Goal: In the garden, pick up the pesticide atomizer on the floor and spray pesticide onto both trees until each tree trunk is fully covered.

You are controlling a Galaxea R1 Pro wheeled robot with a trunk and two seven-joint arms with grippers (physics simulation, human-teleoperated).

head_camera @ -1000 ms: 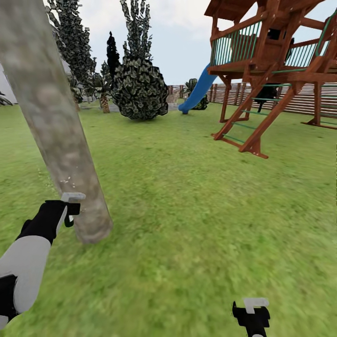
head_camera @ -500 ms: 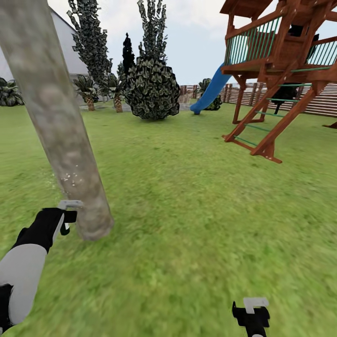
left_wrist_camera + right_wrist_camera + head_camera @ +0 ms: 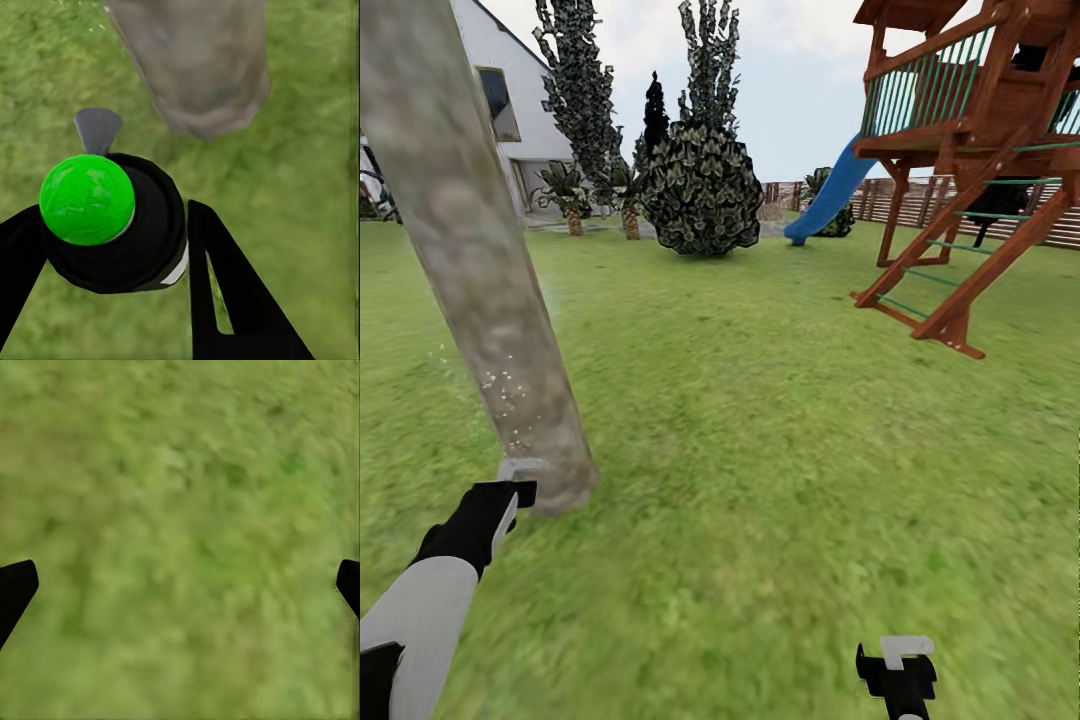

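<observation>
In the head view, the mottled pale grey-brown tree trunk (image 3: 480,290) leans up out of frame, its crown cut off; fine whitish pesticide specks (image 3: 505,395) dot its lower part. The left gripper (image 3: 510,487) sits just beside the trunk's base, the bottle hard to make out here. The left wrist view shows black fingers (image 3: 225,292) clamped around the dark atomizer bottle (image 3: 120,225), its end bright green, near the trunk. The right wrist view shows the right gripper's fingertips (image 3: 15,589) spread wide over green grass (image 3: 180,525), holding nothing.
</observation>
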